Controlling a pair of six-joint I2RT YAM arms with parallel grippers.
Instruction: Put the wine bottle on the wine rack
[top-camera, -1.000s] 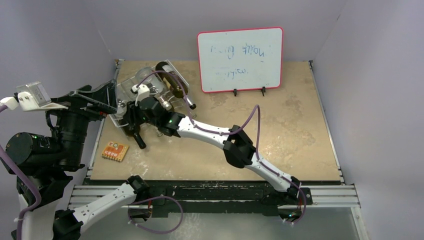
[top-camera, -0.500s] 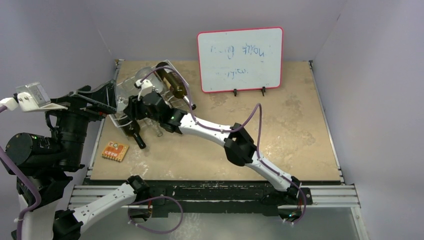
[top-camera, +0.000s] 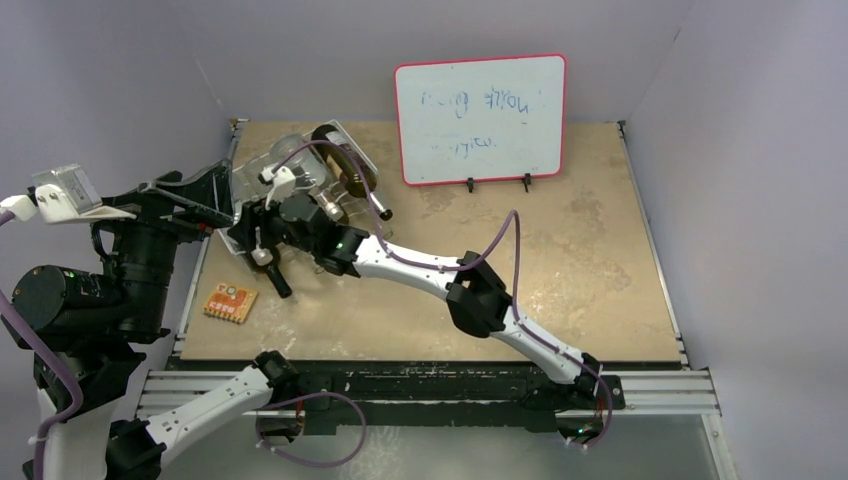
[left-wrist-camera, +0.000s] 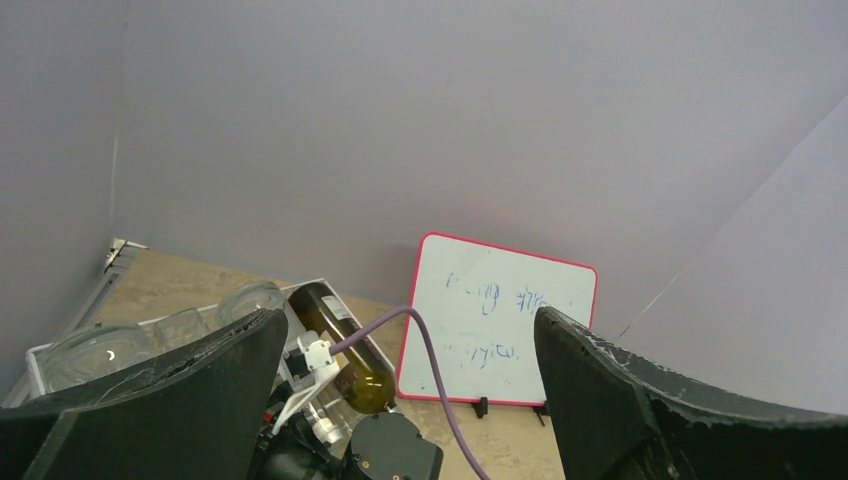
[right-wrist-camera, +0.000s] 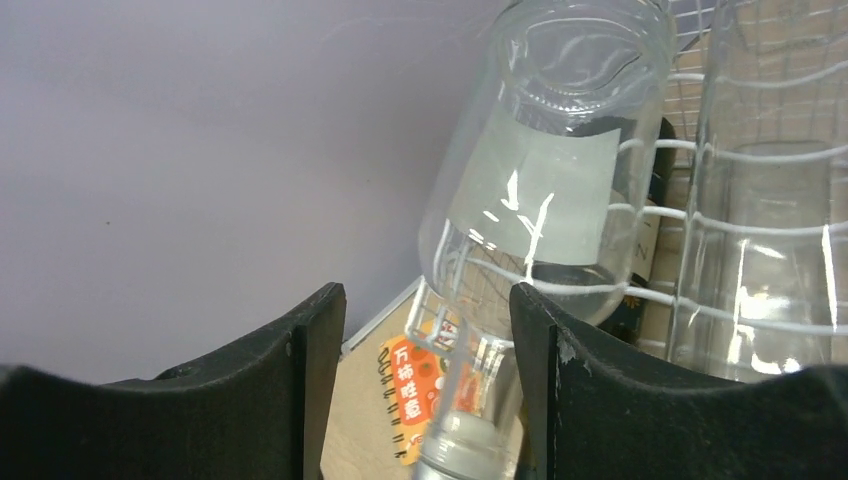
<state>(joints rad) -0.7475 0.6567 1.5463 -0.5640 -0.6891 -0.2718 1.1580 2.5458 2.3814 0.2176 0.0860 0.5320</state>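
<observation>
Right jaws: the right gripper stands spread. We see a gap on both sides of the cap, so nothing is pinched.
Between the jaws: only the neck end of the wine bottle, a clear one with a pale label.
Bottle's axis: neck toward the jaws, base away and upward in the wrist view, close to the line of the fingers.
Bottle's place: lying across the white rods of the wine rack, with another clear bottle just beside it on the right.
Next move, as we judge it: pull straight back along that axis so neither finger drags the cap.
Nearer arm: the right, at the rack.
Left jaws: the left gripper is wide apart and empty, raised at the table's left edge.
Beyond: a dark bottle sits on the rack and an orange notebook lies on the table below it.
</observation>
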